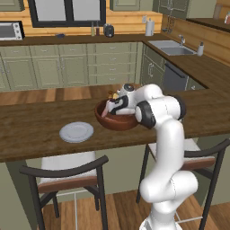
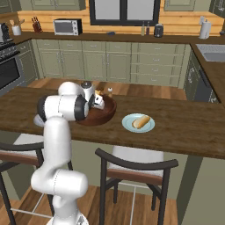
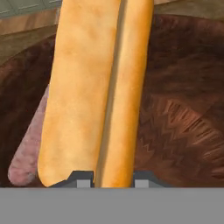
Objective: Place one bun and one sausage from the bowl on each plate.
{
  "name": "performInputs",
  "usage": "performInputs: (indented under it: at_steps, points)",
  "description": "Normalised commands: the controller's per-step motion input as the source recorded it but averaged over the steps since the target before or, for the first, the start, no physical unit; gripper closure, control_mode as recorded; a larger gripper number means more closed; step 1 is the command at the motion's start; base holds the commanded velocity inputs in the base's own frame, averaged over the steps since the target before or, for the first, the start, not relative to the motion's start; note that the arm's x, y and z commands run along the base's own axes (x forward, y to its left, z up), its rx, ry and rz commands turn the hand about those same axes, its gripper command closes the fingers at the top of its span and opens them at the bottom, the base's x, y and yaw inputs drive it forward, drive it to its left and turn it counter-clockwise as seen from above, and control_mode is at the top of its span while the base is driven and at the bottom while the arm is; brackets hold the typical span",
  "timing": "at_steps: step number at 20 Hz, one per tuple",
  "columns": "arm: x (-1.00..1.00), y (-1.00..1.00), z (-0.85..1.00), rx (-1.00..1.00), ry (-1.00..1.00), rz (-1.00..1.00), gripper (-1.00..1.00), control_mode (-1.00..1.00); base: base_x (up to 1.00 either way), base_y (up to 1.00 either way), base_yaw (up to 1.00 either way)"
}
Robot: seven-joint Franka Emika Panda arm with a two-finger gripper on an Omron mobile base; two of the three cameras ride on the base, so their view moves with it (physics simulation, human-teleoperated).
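Note:
My gripper [image 3: 113, 179] is down inside the dark-brown wooden bowl [image 1: 117, 123], shut on a golden bun [image 3: 94, 96] that runs lengthwise away from the fingertips. A pinkish-brown sausage [image 3: 27, 151] lies beside that bun on its left, and its end leans on the bowl's left rim [image 1: 104, 110]. The other bun [image 2: 141, 121] lies on the pale blue-green plate [image 2: 130, 127], right of the bowl [image 2: 104, 115]. The pale grey-white plate [image 1: 76, 132] sits bare on the counter left of the bowl. My hand [image 2: 95, 100] hides the rest of the bowl's inside.
The bowl and plates sit on a long dark wooden counter [image 1: 31, 130]. Two stools [image 1: 67, 173] [image 2: 136, 169] stand against its near edge. Small shakers [image 2: 105, 91] stand just behind the bowl.

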Motion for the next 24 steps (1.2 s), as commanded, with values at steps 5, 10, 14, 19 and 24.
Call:
performInputs:
  at_steps: [5, 10, 14, 19, 24]
  points:
    - [-0.91, 0.01, 0.85, 0.00, -0.07, 0.03, 1.00, -1.00, 0.00, 0.00, 0.00]
    - [-1.00, 0.17, 0.48, -0.02, 0.00, 0.10, 1.00, -1.00, 0.00, 0.00, 0.00]
    - [-0.99, 0.56, 0.28, -0.05, 0.00, 0.09, 1.00, -1.00, 0.00, 0.00, 0.00]
    - [-0.32, 0.91, 0.17, -0.14, 0.15, 0.05, 1.00, -1.00, 0.00, 0.00, 0.00]
    - [0.00, 1.00, 0.00, -0.27, 0.26, 0.02, 1.00, -1.00, 0.00, 0.00, 0.00]
